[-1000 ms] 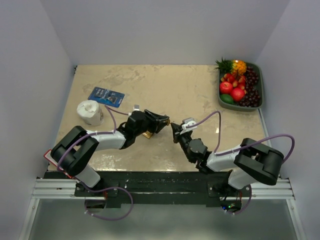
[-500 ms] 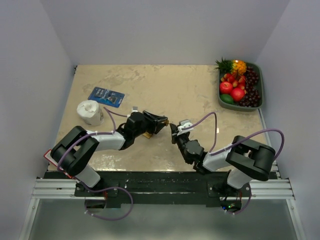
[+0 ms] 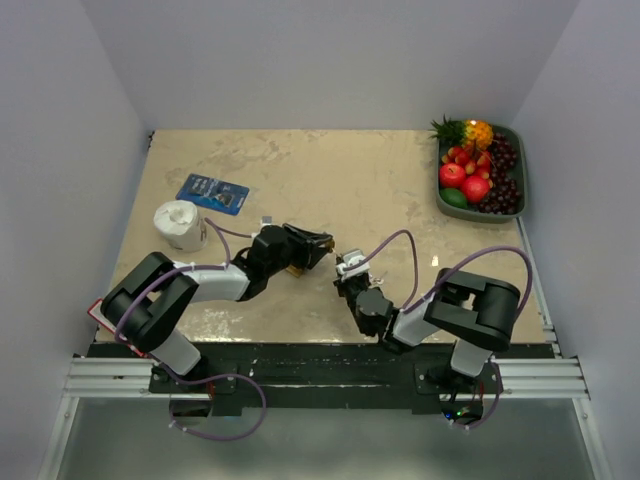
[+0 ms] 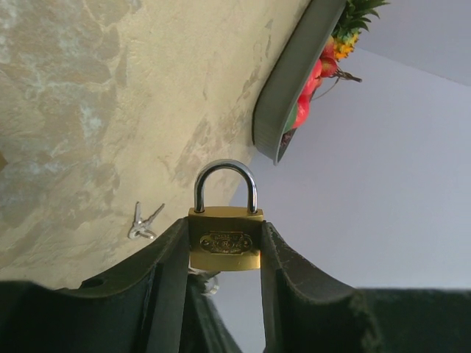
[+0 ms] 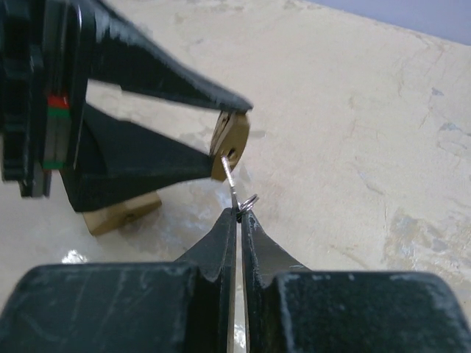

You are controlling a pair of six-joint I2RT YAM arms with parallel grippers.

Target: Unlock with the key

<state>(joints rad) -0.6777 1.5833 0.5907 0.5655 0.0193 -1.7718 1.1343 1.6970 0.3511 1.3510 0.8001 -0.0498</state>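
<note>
A brass padlock [image 4: 225, 243] with a steel shackle, which stands shut, is clamped by its sides between the fingers of my left gripper [image 4: 224, 229], which holds it above the table [image 3: 330, 180]. In the right wrist view the padlock's [image 5: 232, 145] underside faces my right gripper [image 5: 239, 215]. That gripper is shut on a small silver key [image 5: 231, 184] with a ring [image 5: 248, 200]. The key's tip sits at the keyhole; how deep it goes I cannot tell. From above, the left gripper [image 3: 318, 243] and right gripper [image 3: 343, 268] meet near the table's front middle.
A second brass lock [image 5: 121, 213] lies on the table under the left gripper. Loose keys [image 4: 142, 223] lie nearby. A green fruit tray [image 3: 480, 170] stands at the back right. A white paper roll [image 3: 180, 224] and a blue packet [image 3: 212, 193] lie on the left.
The right arm's elbow has swung left and its gripper has shifted slightly left and nearer, still holding the key. The left arm and padlock have stayed put.
</note>
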